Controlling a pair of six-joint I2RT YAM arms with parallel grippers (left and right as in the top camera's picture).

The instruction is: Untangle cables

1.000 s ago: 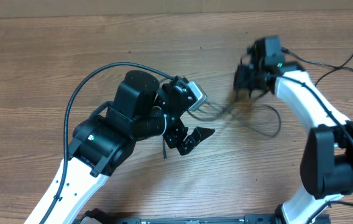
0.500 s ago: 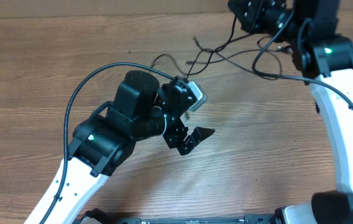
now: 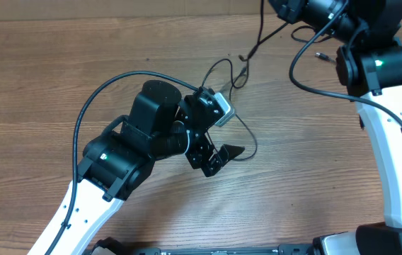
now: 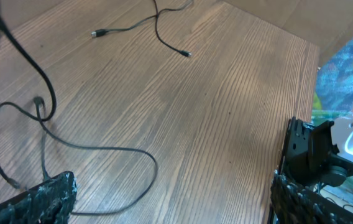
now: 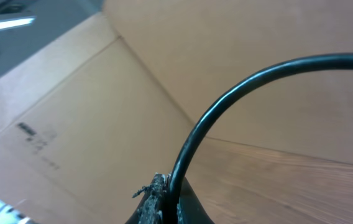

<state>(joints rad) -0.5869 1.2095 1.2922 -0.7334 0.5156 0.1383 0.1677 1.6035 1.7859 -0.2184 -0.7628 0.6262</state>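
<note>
At the far edge, raised right tool (image 5: pixel 167 199) pinches cables (image 5: pixel 301 62); left tool (image 4: pixel 170 199) gapes.

A wood-grain table (image 3: pixel 38 78) is backed by a brown cardboard wall (image 5: pixel 89 106) along its far edge.

The right arm (image 3: pixel 378 64) swings from the middle right of the table (image 3: pixel 45 71) up to its far edge. The right gripper (image 5: pixel 164 202) carries the cables (image 3: pixel 255 142) with it. The bunch that lay in the middle is now drawn out. One strand trails back in a loose loop at the middle, and a plug (image 3: pixel 321 54) lies on the table at the right.
</note>
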